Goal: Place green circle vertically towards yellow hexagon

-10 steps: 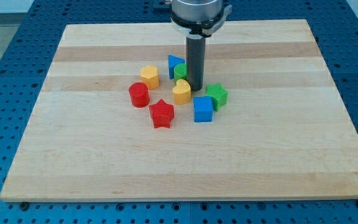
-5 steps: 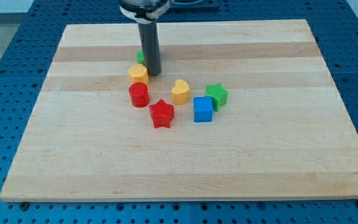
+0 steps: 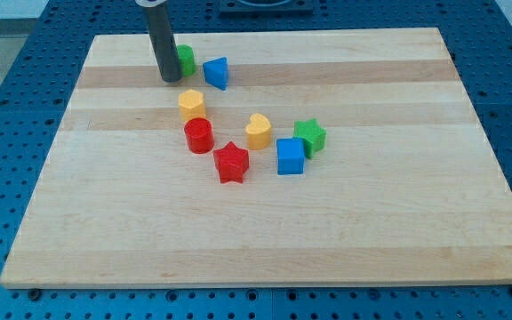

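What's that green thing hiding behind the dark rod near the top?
It is the green circle, a round block, just right of my tip. The rod covers its left part, so whether they touch is unclear. The blue triangle sits to its right.

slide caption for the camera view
My tip beside the green circle, above the yellow hexagon.
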Robot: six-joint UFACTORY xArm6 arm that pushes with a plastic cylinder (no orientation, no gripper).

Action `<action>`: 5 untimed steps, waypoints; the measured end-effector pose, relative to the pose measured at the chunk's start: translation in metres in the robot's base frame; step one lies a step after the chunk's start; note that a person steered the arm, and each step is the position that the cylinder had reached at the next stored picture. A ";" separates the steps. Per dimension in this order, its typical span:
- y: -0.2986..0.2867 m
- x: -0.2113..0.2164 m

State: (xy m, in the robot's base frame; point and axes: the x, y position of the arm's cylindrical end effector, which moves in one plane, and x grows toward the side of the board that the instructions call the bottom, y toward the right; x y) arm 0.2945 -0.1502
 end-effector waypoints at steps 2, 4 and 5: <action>0.007 -0.014; 0.038 -0.017; 0.061 -0.023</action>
